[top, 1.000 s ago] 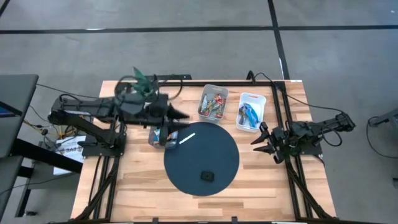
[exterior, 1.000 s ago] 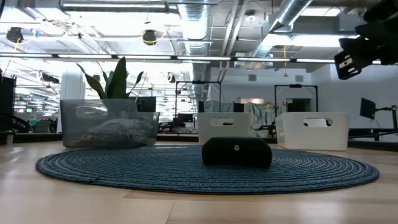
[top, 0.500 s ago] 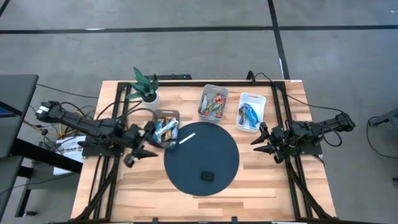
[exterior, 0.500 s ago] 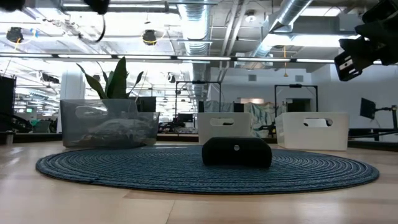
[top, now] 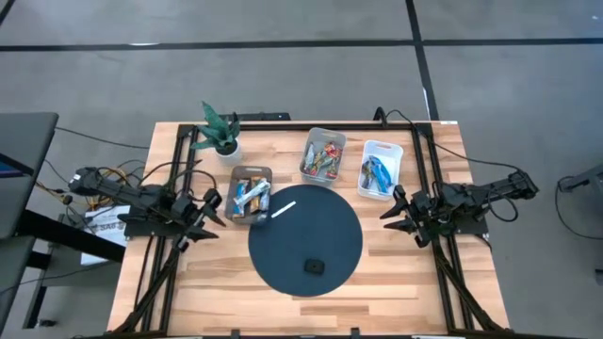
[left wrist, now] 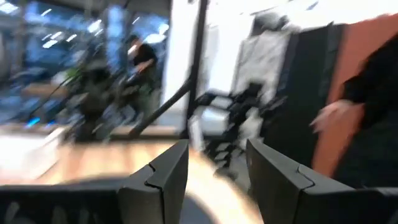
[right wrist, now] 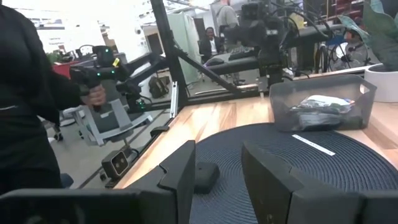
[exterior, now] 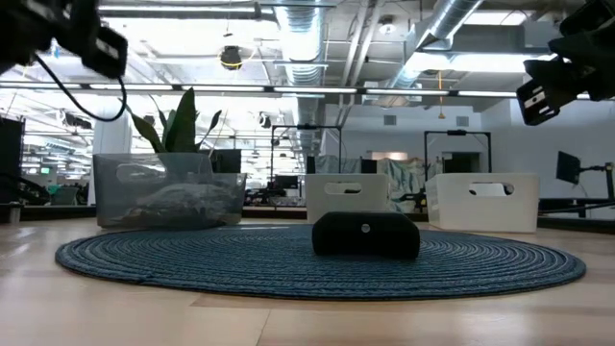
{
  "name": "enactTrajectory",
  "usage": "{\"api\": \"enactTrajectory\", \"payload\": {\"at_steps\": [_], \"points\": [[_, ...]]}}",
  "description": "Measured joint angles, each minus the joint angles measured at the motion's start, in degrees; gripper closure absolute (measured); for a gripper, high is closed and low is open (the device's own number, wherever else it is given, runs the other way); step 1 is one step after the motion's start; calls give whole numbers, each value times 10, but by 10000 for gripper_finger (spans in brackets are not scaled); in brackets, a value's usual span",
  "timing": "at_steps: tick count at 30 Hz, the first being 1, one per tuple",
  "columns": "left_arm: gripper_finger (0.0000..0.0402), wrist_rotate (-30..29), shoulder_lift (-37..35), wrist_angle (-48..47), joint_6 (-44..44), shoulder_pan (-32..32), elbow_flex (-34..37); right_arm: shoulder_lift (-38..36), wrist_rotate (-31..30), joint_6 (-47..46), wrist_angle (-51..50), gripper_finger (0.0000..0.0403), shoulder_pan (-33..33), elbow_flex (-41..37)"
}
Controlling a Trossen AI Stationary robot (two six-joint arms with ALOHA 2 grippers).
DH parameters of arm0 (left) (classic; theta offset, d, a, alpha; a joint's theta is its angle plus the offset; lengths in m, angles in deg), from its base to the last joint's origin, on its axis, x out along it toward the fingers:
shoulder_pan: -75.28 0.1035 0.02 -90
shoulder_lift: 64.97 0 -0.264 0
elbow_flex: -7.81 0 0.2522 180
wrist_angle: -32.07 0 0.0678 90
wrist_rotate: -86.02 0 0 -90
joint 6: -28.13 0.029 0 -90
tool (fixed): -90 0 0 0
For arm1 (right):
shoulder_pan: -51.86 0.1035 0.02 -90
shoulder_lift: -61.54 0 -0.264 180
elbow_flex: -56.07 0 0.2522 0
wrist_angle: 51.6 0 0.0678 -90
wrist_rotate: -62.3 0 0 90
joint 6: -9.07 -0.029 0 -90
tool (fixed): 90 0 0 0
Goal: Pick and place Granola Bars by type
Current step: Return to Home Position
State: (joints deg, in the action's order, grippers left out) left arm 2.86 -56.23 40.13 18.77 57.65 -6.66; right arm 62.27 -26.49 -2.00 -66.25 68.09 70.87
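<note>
The Granola Bars lie sorted in three bins at the table's far side. Light blue-and-white and silvery-gold ones fill the grey bin (top: 251, 193) (right wrist: 320, 109). Red and green ones are in the middle bin (top: 322, 153). Blue ones are in the white bin (top: 380, 169). My left gripper (top: 212, 205) (left wrist: 217, 149) hovers open near the table's left edge, beside the grey bin. At the right edge my right gripper (top: 394, 209) (right wrist: 217, 155) is open too, held above the wood. Neither touches anything.
A round dark blue mat (top: 304, 240) covers the table's middle, with a small black block (top: 314, 267) (exterior: 365, 234) near its front and a white stick (top: 284, 209) at its far left rim. A potted plant (top: 221, 132) stands at the far left. A person (right wrist: 25, 93) stands beyond the table.
My left arm has drawn back from above the grey bin toward the table's left edge, and the bin with its bars now shows uncovered. The right arm has kept still.
</note>
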Motion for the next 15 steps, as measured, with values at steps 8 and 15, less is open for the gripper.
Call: {"api": "enactTrajectory", "payload": {"at_steps": [8,15], "points": [[248,-89,-88,-175,33,5,0,0,0,0,0,281,0,0],[248,-60,-82,-201,62,18,0,0,0,0,0,281,0,0]]}}
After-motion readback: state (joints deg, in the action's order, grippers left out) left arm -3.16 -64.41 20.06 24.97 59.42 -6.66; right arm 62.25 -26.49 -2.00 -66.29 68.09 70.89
